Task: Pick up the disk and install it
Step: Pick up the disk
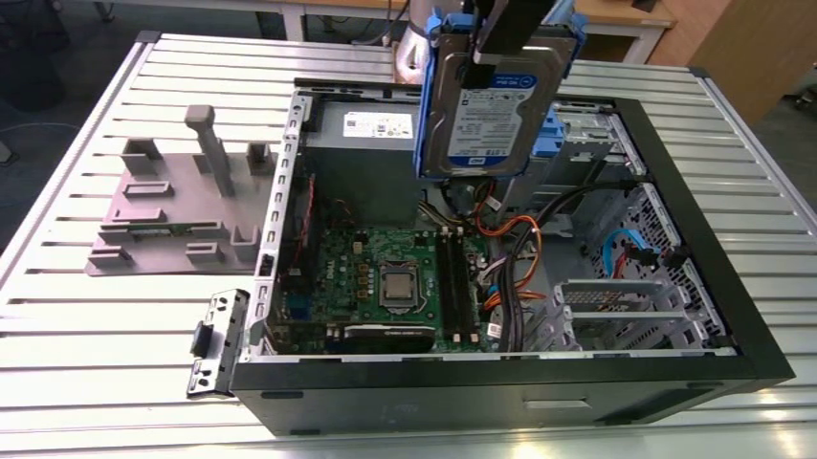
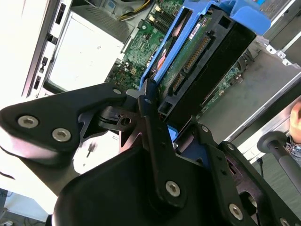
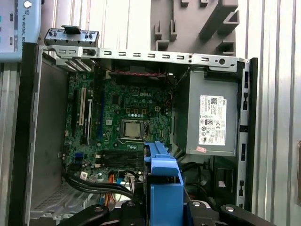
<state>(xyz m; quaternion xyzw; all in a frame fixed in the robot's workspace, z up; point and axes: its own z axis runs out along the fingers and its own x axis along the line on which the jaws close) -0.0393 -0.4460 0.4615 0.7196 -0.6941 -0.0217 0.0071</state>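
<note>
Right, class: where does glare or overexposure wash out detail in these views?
Second wrist view: the power supply beside the held disk is blown out white; exterior view: the table slats glare; first wrist view: the motherboard is evenly lit.

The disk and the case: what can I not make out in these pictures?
Disk top: exterior view, partly covered by the fingers.
Disk near end: second wrist view, hidden behind the fingers.
Case interior behind the disk: exterior view, hidden by the disk.

Bright even light, blown-out white glare
</note>
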